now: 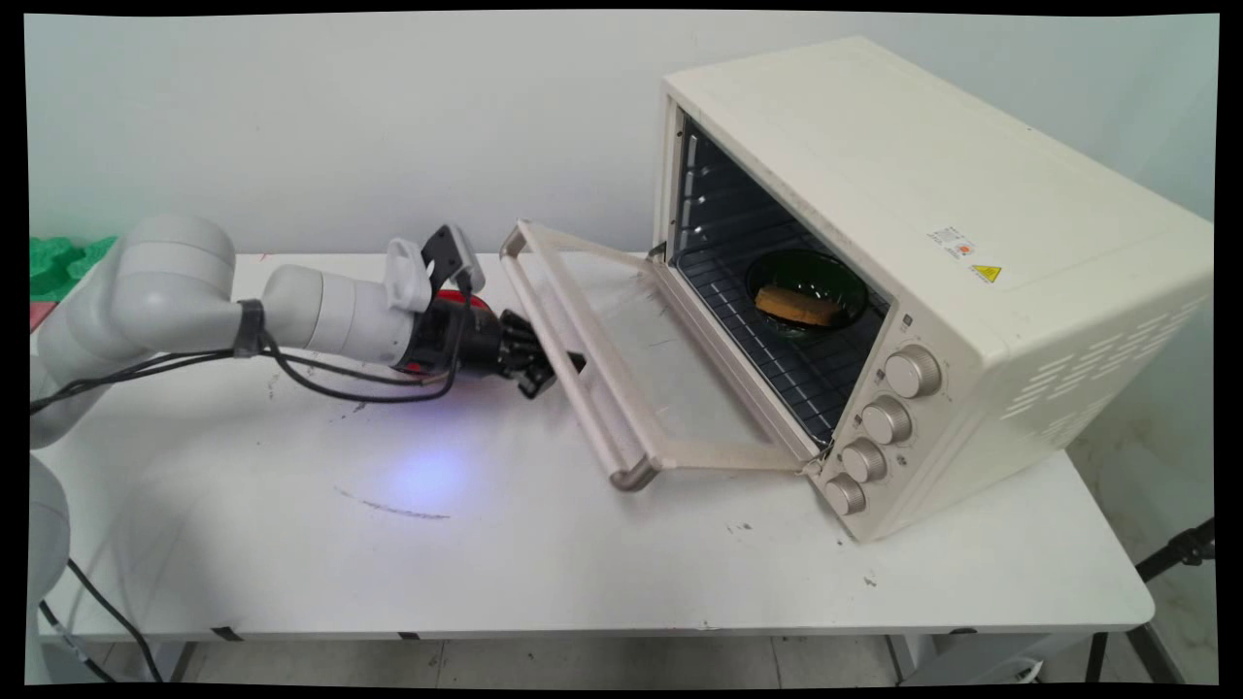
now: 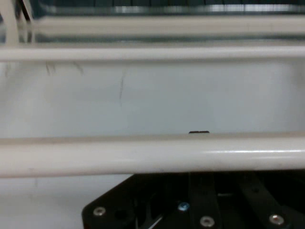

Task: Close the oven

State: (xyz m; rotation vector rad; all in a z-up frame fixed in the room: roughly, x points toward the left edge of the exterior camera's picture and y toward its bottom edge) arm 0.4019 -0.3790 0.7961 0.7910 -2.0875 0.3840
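Note:
A cream toaster oven (image 1: 932, 194) stands on the right of the white table (image 1: 583, 563). Its glass door (image 1: 660, 359) hangs partly open, tilted down toward the left. Inside, on the wire rack, a dark green bowl (image 1: 806, 291) holds a piece of bread (image 1: 798, 306). My gripper (image 1: 549, 374) lies nearly level at the door's handle bar (image 1: 573, 349), reaching under it from the left. In the hand view the handle bar (image 2: 152, 155) runs straight across, just above the black linkage (image 2: 200, 205), and hides part of the gripper's fingers.
Several knobs (image 1: 886, 419) run down the oven's front right panel. Black cables (image 1: 340, 383) hang under the arm's wrist. Something green (image 1: 63, 257) lies at the far left behind the arm. A black stand leg (image 1: 1180, 549) shows past the table's right edge.

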